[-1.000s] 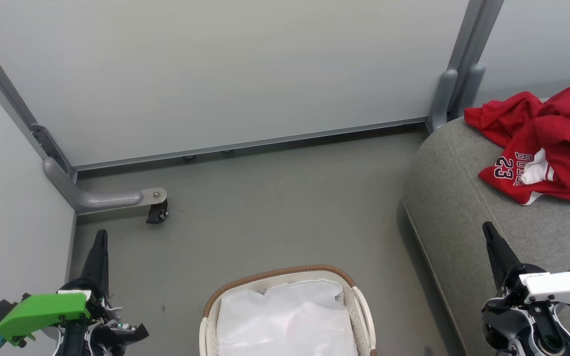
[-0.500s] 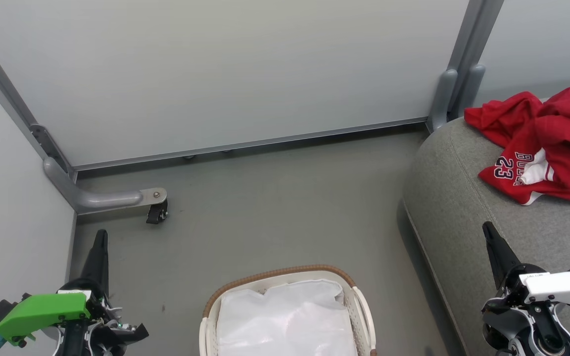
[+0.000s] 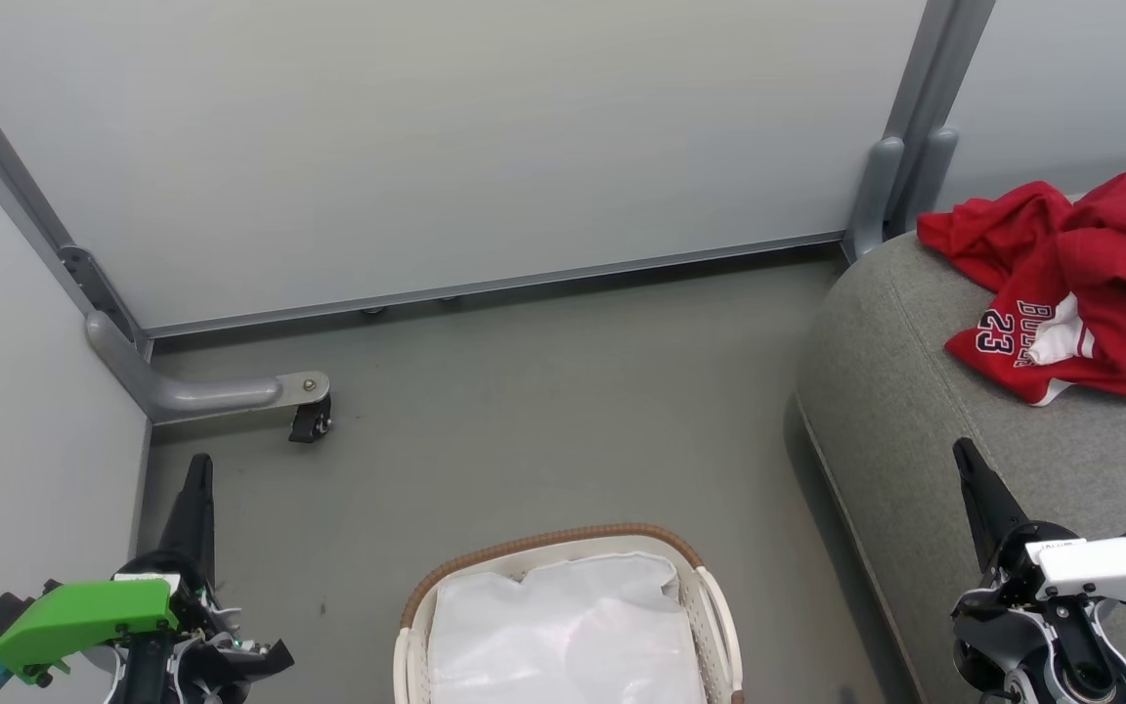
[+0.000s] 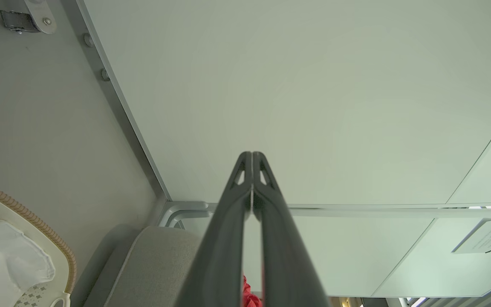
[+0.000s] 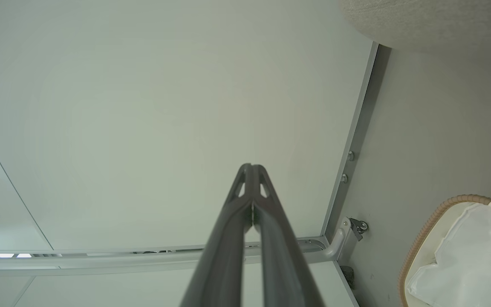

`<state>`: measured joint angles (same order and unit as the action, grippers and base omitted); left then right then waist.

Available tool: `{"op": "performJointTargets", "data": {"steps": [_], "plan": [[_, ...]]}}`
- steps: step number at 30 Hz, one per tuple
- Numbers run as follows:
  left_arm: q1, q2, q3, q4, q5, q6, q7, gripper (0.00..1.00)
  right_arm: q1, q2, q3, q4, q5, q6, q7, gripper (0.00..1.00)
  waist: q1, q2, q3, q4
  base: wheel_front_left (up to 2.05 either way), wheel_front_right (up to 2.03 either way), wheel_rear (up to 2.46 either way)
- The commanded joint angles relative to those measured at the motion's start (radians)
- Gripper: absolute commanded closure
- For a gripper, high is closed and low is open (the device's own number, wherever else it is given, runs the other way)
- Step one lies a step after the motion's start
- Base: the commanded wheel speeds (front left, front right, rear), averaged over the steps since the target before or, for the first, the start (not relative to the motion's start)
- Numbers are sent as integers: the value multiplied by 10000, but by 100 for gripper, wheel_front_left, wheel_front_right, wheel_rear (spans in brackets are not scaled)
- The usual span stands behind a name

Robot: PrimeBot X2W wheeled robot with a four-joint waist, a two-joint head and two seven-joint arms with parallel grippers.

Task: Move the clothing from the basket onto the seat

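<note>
The left claw (image 3: pixel 198 469) had its two dark fingers pressed together on nothing, their tip over the grey floor (image 3: pixel 543 391). The right claw (image 3: pixel 964 452) was pinched shut and empty too, its tip over the near edge of the seat (image 3: pixel 915 411). Neither had stirred since a second before, and nothing around them had shifted. Between the two claws, nearer the robot, stood the basket (image 3: pixel 543 544), with only its crumpled white liner (image 3: pixel 563 626) showing inside. The clothing (image 3: pixel 1081 284) lay on the seat ahead of the right claw and to its right, well apart from it. It was a rumpled red heap with white trim, and "23" and part of "BULLS" in dark white-edged letters faced the claw. Where one garment ended and the other began could not be made out. The heap's right side was cut off at the head view's edge, as was the basket's near half at the bottom. In the left wrist view only a red sliver of the clothing showed, between the finger bases.
</note>
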<state>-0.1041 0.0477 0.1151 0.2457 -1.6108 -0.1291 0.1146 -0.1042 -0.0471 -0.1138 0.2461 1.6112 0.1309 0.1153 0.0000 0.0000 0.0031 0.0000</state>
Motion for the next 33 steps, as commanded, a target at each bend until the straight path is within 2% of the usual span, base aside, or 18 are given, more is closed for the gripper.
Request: {"op": "performJointTargets", "data": {"steps": [1, 33], "plan": [[-102, 49, 25, -17, -22, -44, 41, 100, -75, -60, -19, -37, 36, -3, 10, 100, 0, 0, 0, 0, 0, 0, 0], [-101, 49, 17, -17, -28, -44, 36, 100, -76, -58, -18, -37, 36, -3, 9, 100, 0, 0, 0, 0, 0, 0, 0]]}}
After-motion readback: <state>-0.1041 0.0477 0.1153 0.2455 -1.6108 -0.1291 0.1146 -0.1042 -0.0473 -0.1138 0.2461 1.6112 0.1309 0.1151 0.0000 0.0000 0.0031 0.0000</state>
